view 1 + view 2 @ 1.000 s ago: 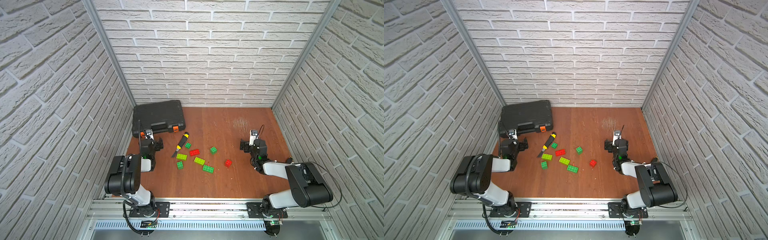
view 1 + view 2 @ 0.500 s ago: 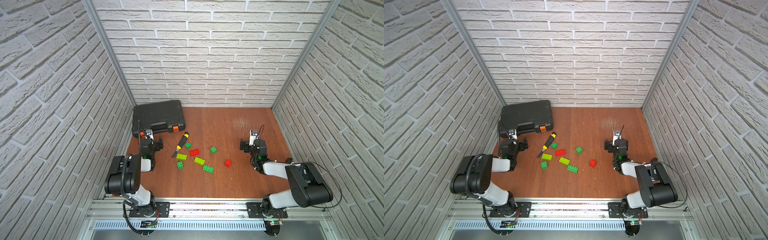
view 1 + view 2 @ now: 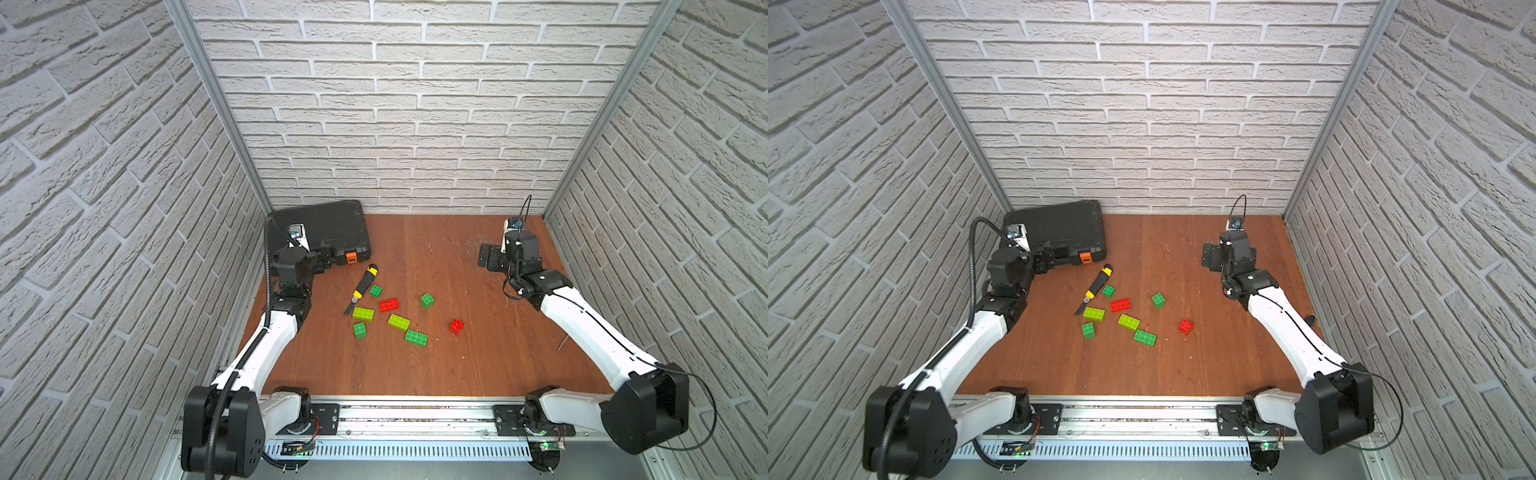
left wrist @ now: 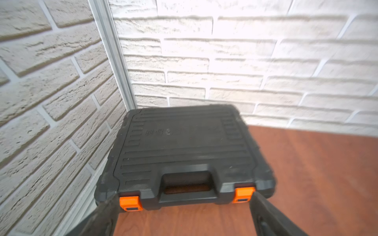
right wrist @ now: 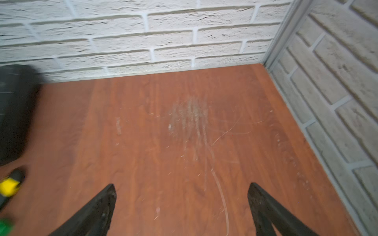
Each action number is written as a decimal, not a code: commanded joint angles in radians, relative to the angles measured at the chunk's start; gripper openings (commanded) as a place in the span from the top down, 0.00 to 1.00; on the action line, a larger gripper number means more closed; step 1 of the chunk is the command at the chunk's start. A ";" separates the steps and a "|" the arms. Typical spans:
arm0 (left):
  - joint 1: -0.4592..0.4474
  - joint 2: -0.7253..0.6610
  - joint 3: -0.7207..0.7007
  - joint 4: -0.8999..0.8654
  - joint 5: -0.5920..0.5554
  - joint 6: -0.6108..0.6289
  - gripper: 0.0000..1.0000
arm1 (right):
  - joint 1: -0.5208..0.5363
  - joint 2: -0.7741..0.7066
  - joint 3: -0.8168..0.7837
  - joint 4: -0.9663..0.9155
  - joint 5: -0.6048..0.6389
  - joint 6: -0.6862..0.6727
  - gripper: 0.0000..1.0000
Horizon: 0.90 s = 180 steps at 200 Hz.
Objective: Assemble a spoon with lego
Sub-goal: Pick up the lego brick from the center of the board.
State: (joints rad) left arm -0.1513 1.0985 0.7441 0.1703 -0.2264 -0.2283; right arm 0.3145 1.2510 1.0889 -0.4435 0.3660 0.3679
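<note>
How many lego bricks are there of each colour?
Green bricks: 4
Lime bricks: 2
Red bricks: 2
Total: 8

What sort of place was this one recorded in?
Probably a lab robot cell: brick-pattern wall panels between aluminium posts box in a wooden tabletop, with left arm and right arm mounted on a front rail.

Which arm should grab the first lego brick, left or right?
Probably the right. The left gripper, open, is nearer most lego bricks, like the small green brick by the knife, but the right gripper, also open, is closer to a few clear of the knife, like the red square brick.
</note>
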 commanded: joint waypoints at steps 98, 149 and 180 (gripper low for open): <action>-0.262 0.043 -0.155 -0.124 0.084 -0.238 0.02 | 0.364 0.206 -0.143 -0.315 -0.133 0.571 0.11; -0.264 0.080 -0.134 -0.127 0.093 -0.250 0.02 | 0.363 0.342 -0.088 -0.299 -0.133 0.562 0.29; -0.267 0.084 -0.129 -0.129 0.086 -0.253 0.02 | 0.363 0.398 -0.076 -0.262 -0.154 0.540 0.40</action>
State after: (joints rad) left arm -0.4137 1.1809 0.5938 0.0143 -0.1429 -0.4725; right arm 0.6769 1.6260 0.9897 -0.7418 0.2226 0.9108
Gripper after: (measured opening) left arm 0.982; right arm 0.624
